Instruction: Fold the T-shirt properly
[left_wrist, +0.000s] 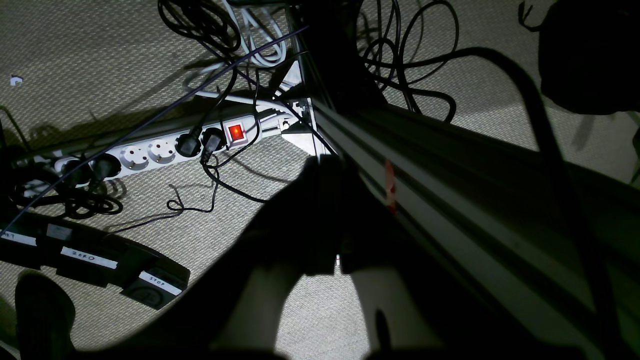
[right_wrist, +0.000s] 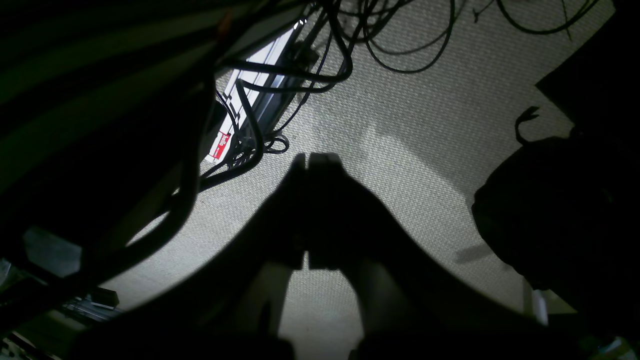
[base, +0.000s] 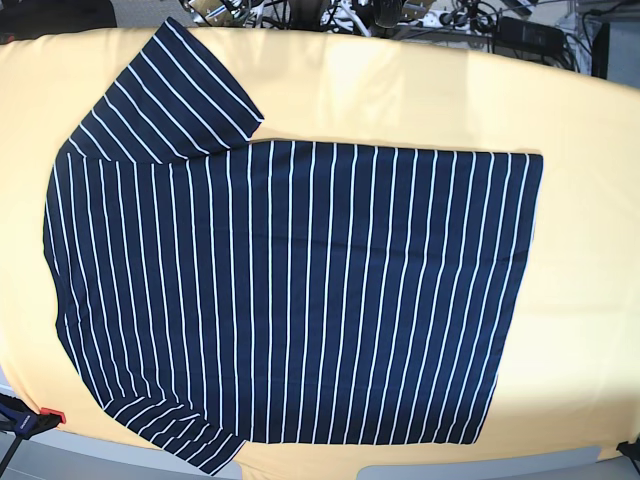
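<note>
While T-shirt (base: 290, 300) lies flat, yellow cloth (base: 590, 250) borders it.

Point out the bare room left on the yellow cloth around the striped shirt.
The dark navy white-striped T-shirt fills most of the yellow-orange cloth. Widest bare patch: right of the hem. A second strip runs above the body, right of the upper sleeve. Left and bottom edges are crowded.

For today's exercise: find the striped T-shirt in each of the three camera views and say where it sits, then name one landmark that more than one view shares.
Base: the T-shirt lies flat, filling most of the picture, on the yellow cloth.
Left wrist: not in it; only floor, a power strip and cables.
Right wrist: not in it; only floor and cables.
Shared landmark: the woven carpet, in both wrist views.
</note>
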